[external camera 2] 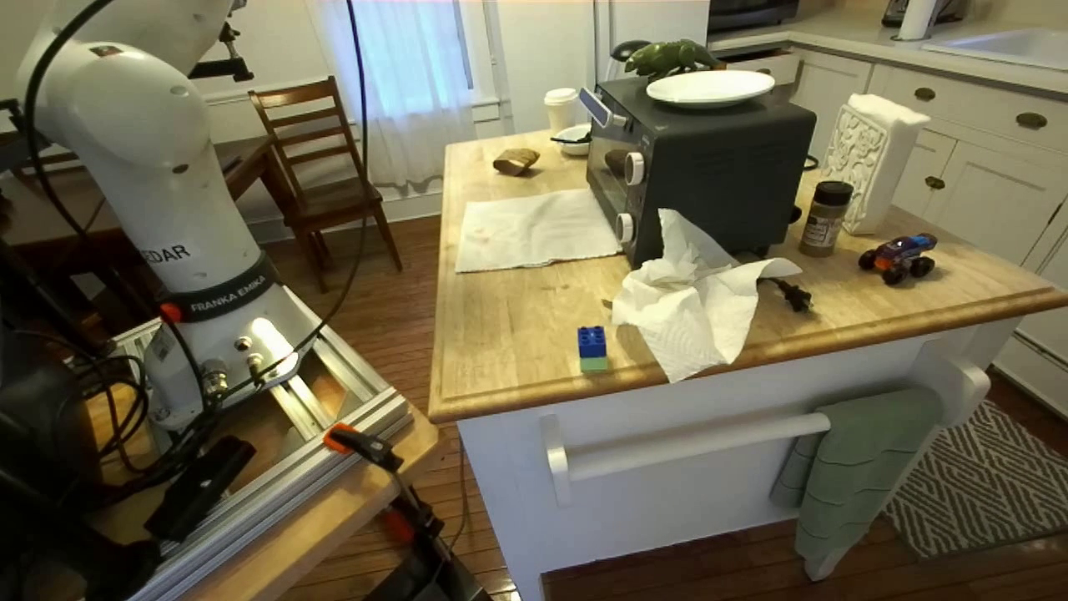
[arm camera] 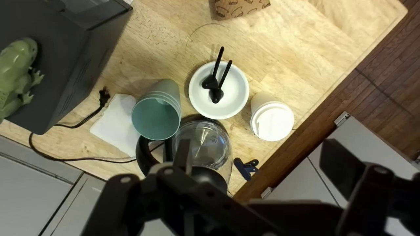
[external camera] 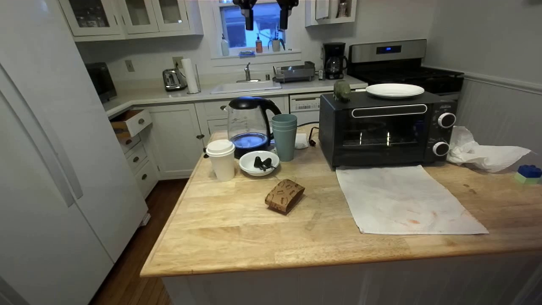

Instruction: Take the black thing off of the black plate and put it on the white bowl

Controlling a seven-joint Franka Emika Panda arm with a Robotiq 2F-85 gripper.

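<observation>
The white bowl (external camera: 250, 168) stands on the wooden island beside the white lidded cup (external camera: 222, 163). It also shows in an exterior view (external camera 2: 576, 151) and in the wrist view (arm camera: 235, 90). Two small black scoops (arm camera: 210, 82) lie in the bowl, their handles over the rim; they also show in an exterior view (external camera: 262, 164). No black plate shows in any view. My gripper (external camera: 266, 24) is open and empty, high above the island. In the wrist view its fingers (arm camera: 262, 160) are wide apart, above the kettle and the island's edge.
A glass kettle (external camera: 249, 131) and stacked green cups (external camera: 285, 137) stand close to the bowl. A brown cardboard sleeve (external camera: 286, 195) lies in front. A black toaster oven (external camera: 383, 131) bears a white plate (external camera: 394, 90) and a green frog figure (external camera: 342, 90). Dark blue clips (arm camera: 246, 168) lie near the edge.
</observation>
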